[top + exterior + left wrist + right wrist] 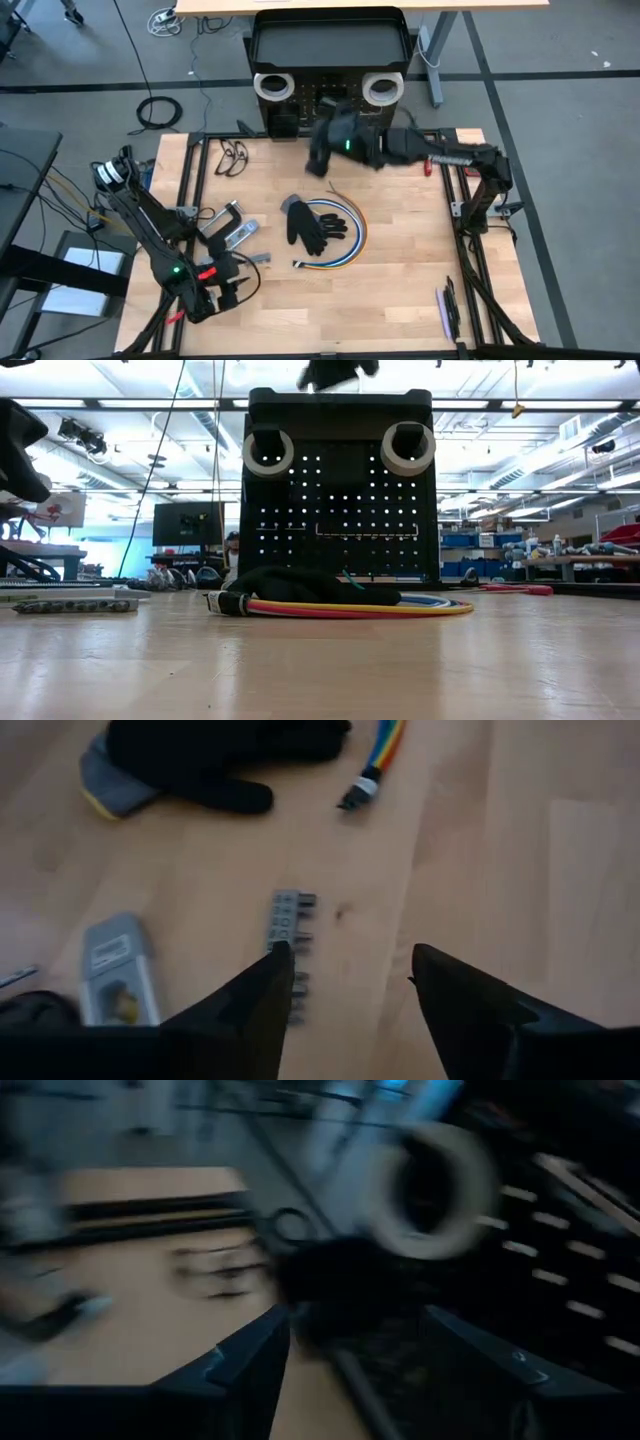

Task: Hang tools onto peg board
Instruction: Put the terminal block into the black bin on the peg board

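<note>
The black peg board (330,45) stands at the table's far edge. Two white tape rolls (268,453) (407,448) hang on pegs on its front. My right gripper (355,1340) is open, high in front of the board near the left roll (435,1175), with nothing between its fingers. My left gripper (345,970) is open near the table's front left, slanting down over a grey bit strip (285,935). I cannot see it touch the strip. A silver flat bar (240,235) and a grey clamp (225,218) lie flat beside it.
A black glove (305,222) lies on a coil of coloured cable (345,235) at mid-table. A loop of black wire (232,158) lies far left, a red-handled tool (428,165) far right and a purple-handled tool (445,310) near right. Black frame rails run along both side edges.
</note>
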Motion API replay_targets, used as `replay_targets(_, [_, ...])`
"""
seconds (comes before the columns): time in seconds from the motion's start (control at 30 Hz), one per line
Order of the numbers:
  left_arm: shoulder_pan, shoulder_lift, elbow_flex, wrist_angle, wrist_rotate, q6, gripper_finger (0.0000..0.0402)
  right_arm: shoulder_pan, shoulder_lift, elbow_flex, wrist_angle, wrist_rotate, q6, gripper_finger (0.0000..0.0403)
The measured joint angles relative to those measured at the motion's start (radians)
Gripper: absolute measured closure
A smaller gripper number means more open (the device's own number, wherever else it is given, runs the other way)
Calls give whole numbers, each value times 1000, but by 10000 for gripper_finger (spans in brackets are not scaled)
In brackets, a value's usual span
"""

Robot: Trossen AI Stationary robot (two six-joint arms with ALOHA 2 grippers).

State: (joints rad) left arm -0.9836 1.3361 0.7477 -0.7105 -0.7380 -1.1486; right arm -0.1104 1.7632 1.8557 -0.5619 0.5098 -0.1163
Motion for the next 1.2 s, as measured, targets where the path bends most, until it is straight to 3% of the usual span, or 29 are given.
replay_targets(0.17, [-3, 62, -6, 19, -78, 15, 167, 174, 16, -57, 29, -10, 11, 172])
replay_targets(0.27, [-2, 62, -65, 75, -129, -11, 163, 265, 17, -153, 143, -14, 35, 172])
replay_targets(0.43, [15, 39, -210, 284, -124, -11, 163, 371, 17, -341, 392, -18, 91, 173])
replay_targets(0.63, [68, 38, -446, 688, -73, 41, 163, 399, 19, -599, 783, -17, 165, 173])
replay_targets(0.8, [87, 35, -585, 935, -80, 108, 163, 395, 19, -748, 969, -16, 244, 173])
replay_targets(1.2, [88, 34, -615, 941, 4, 310, 196, 383, 19, -805, 1004, -14, 224, 173])
